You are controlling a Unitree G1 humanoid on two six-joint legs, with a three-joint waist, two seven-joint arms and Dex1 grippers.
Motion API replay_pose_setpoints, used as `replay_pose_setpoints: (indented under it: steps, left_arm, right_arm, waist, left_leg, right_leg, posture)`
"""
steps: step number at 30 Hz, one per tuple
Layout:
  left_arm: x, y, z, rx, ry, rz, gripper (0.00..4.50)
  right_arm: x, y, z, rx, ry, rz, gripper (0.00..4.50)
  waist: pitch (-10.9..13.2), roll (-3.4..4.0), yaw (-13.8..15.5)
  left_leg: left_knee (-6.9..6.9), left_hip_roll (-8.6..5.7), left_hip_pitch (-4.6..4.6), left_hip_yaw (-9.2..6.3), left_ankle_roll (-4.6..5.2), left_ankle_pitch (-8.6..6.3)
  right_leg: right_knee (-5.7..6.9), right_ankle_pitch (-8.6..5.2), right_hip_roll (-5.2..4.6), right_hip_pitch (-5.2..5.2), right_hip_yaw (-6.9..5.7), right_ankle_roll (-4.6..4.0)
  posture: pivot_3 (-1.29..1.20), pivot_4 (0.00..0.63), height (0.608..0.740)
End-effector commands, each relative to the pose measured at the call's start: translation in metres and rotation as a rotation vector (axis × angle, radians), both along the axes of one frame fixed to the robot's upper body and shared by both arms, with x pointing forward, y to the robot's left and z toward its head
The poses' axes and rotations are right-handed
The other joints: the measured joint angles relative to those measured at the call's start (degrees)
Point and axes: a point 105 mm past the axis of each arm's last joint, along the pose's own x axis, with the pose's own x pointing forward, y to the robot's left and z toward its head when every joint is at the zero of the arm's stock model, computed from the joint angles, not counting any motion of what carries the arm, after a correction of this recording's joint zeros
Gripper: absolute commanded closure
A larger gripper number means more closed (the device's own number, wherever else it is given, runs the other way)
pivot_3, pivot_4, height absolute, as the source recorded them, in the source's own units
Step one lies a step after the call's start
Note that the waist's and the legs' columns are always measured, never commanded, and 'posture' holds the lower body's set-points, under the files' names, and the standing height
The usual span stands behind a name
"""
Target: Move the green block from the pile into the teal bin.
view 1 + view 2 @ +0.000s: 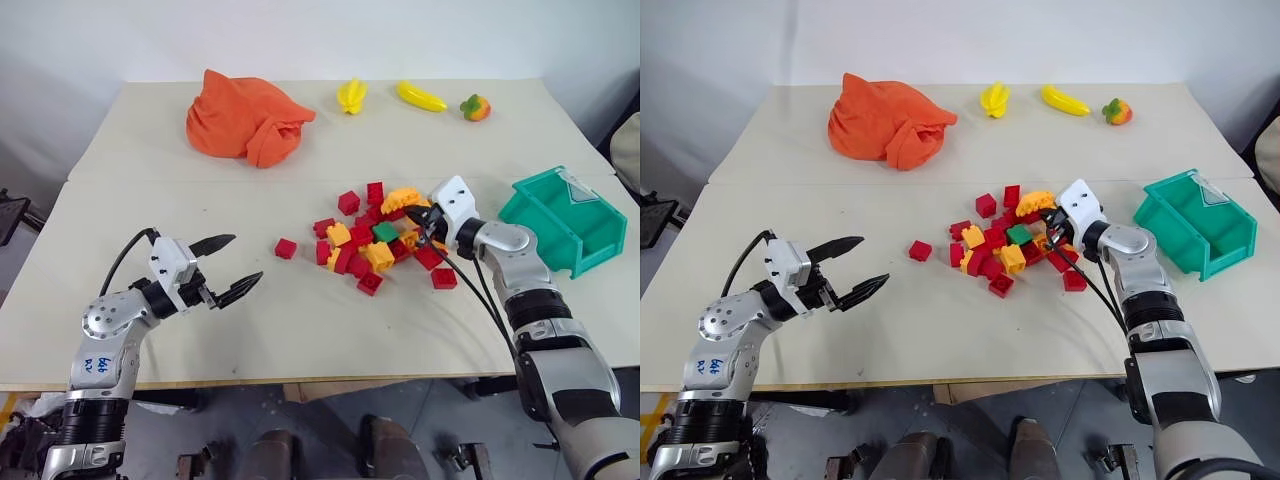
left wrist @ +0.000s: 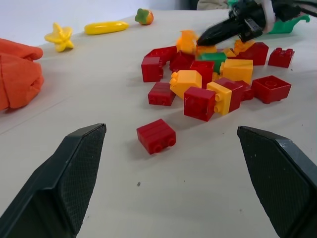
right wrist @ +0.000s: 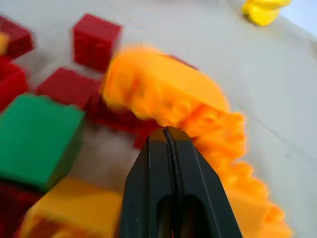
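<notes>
my left arm reaches in over the near left part of the table [image 1: 200, 350], forearm low and about level, wrist turned toward the middle. the left gripper [image 1: 228, 266] is released, its two black tapered fingers spread wide with nothing between them; in the left wrist view the finger pads [image 2: 74, 173] show a fine cross-hatched texture. a single red brick [image 1: 285, 248] lies apart on the bare tabletop between that gripper and the pile [image 1: 375, 240].

at the far left of the table sits a crumpled orange cloth [image 1: 245, 118], soft and folded. along the far edge lie a yellow star-shaped toy [image 1: 351, 96], a yellow banana-shaped toy [image 1: 421, 96] and a small orange-and-green toy fruit [image 1: 476, 107], all smooth plastic.

the pile is a loose heap of studded red and yellow-orange bricks near the table's middle. the green block [image 1: 385, 232] sits in its centre, hemmed by red and yellow-orange bricks.

my right arm comes in from the near right edge, elbow bent, wrist angled toward the pile. the right gripper [image 3: 167, 136] is clenched, fingers pressed flat together and holding nothing, its tip at the pile's right side just beside the green block, against a yellow-orange piece.

the teal bin [image 1: 560, 220], rigid plastic with a sloped front lip, stands near the right edge, well apart from the green block.
</notes>
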Motion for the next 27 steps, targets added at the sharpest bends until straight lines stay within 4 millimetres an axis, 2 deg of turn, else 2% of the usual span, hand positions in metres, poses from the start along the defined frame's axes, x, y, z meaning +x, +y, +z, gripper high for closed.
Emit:
replay_pose_setpoints:
  steps: [1, 3, 6, 13, 16, 17, 20, 23, 25, 27]
  left_arm:
    - [0.000, -0.010, 0.008, -0.009, -0.039, -0.023, 0.00]
    - [-0.001, -0.015, 0.008, -0.012, -0.037, -0.041, 0.00]
    - [-0.002, -0.020, 0.008, -0.008, -0.034, -0.066, 0.00]
    - [-0.003, -0.019, 0.008, 0.003, -0.032, -0.083, 0.00]
    - [-0.006, -0.010, 0.009, 0.023, -0.028, -0.077, 0.00]
    - [-0.006, -0.008, 0.008, 0.028, -0.026, -0.076, 0.00]
    - [-0.010, -0.001, 0.007, 0.043, -0.021, -0.083, 0.00]
    - [-0.012, 0.002, 0.005, 0.062, -0.009, -0.103, 0.00]
    - [-0.012, 0.001, 0.005, 0.066, -0.006, -0.116, 0.00]
    - [-0.012, -0.002, 0.007, 0.070, -0.008, -0.141, 0.00]
  right_arm:
    - [-0.024, 0.008, -0.008, -0.064, 0.007, 0.143, 4.48]
    - [-0.038, 0.006, -0.016, -0.102, 0.034, 0.181, 4.48]
    - [-0.049, -0.005, -0.011, -0.098, 0.021, 0.169, 4.48]
    - [-0.074, -0.057, 0.026, 0.012, -0.051, 0.075, 4.48]
    - [-0.100, -0.094, 0.044, 0.146, -0.057, 0.021, 4.48]
    - [-0.106, -0.101, 0.047, 0.172, -0.049, 0.009, 4.48]
    - [-0.129, -0.130, 0.032, 0.127, 0.013, -0.050, 3.94]
    - [-0.145, -0.159, 0.018, 0.087, 0.044, -0.153, 2.96]
    - [-0.149, -0.163, 0.013, 0.084, 0.067, -0.160, 2.34]
    - [-0.148, -0.154, 0.011, 0.074, 0.085, -0.116, 1.73]
  waist:
    - [0.00, 0.00, 0.08]
    - [0.00, 0.00, 0.17]
    - [-0.01, -0.01, 0.65]
    - [0.00, -0.01, 0.90]
    - [0.00, -0.01, 0.94]
    - [0.00, -0.01, 0.97]
    - [0.00, -0.01, 0.99]
    - [0.00, -0.02, 1.35]
    - [0.00, -0.02, 1.41]
    - [0.00, -0.02, 1.19]
  left_leg:
    - [0.01, -0.01, 0.00, 0.00, 0.00, 0.00]
    - [0.02, -0.02, 0.01, 0.00, 0.00, 0.00]
    - [0.04, -0.01, 0.03, -0.01, 0.00, 0.00]
    - [0.09, -0.03, 0.01, 0.02, 0.01, -0.01]
    - [0.06, 0.00, 0.01, 0.07, 0.01, -0.01]
    - [0.05, 0.01, 0.01, 0.07, 0.01, -0.01]
    - [0.06, 0.02, 0.04, 0.17, 0.02, -0.01]
    - [0.05, 0.04, 0.13, 0.23, 0.06, -0.04]
    - [0.04, 0.02, 0.15, 0.35, 0.09, -0.06]
    - [0.04, 0.02, 0.24, 0.47, 0.11, -0.06]
  right_leg:
    - [0.01, 0.00, 0.00, 0.00, 0.00, 0.00]
    - [0.02, 0.00, -0.01, 0.02, 0.00, 0.01]
    - [0.00, 0.01, -0.01, 0.06, -0.01, 0.01]
    - [-0.03, 0.01, -0.04, 0.09, 0.01, 0.02]
    - [-0.05, 0.01, -0.01, 0.07, 0.00, 0.02]
    - [-0.05, 0.01, 0.00, 0.08, -0.02, 0.02]
    - [-0.07, 0.02, -0.01, 0.11, 0.01, 0.03]
    - [-0.10, 0.02, 0.00, 0.18, 0.01, 0.03]
    - [-0.11, 0.02, -0.03, 0.17, 0.10, 0.04]
    - [-0.09, 0.03, -0.05, 0.18, 0.19, 0.05]
  posture:
    - [0.00, 0.150, 0.740]
    - [0.00, 0.150, 0.740]
    - [0.00, 0.150, 0.740]
    - [0.00, 0.150, 0.740]
    - [0.00, 0.150, 0.740]
    - [0.00, 0.150, 0.740]
    - [0.00, 0.150, 0.740]
    - [0.00, 0.150, 0.740]
    - [0.00, 0.150, 0.740]
    - [0.00, 0.150, 0.740]
